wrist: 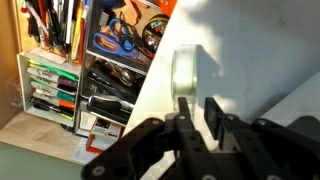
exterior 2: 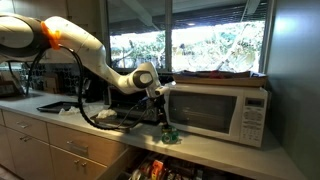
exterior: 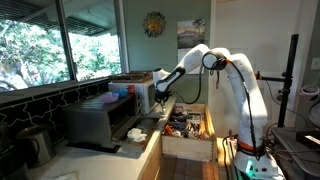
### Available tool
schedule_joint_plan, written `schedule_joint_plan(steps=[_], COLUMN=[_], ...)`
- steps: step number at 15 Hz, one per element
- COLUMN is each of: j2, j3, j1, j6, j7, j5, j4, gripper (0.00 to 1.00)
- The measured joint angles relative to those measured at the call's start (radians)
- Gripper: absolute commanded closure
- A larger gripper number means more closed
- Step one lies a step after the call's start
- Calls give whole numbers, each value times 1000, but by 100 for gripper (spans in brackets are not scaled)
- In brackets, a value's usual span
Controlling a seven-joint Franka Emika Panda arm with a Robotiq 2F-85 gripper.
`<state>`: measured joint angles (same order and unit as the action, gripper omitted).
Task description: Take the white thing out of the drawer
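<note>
The drawer stands pulled open below the counter, full of scissors, pens and small tools; it also shows in the wrist view and at the bottom edge of an exterior view. A small white round thing sits on the pale counter, just beyond my fingertips. In an exterior view it shows as a small white and green item in front of the microwave. My gripper hovers right over it with the fingers slightly apart and nothing between them. The gripper shows in both exterior views.
A white microwave stands on the counter right behind the gripper. A toaster oven and a kettle stand farther along the counter. Windows run behind the counter. The counter edge borders the open drawer.
</note>
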<state>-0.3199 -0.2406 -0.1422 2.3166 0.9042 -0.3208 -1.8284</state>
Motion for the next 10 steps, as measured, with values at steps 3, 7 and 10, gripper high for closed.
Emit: schedule_joint_plan(steps=[3, 7, 10], j2=[11, 90, 204], j3=[-5, 6, 54], j1=[11, 40, 57], j6=[0, -36, -138], j7=[0, -49, -186], j5=[-1, 1, 10], j4=[11, 12, -32], gripper=[20, 0, 0])
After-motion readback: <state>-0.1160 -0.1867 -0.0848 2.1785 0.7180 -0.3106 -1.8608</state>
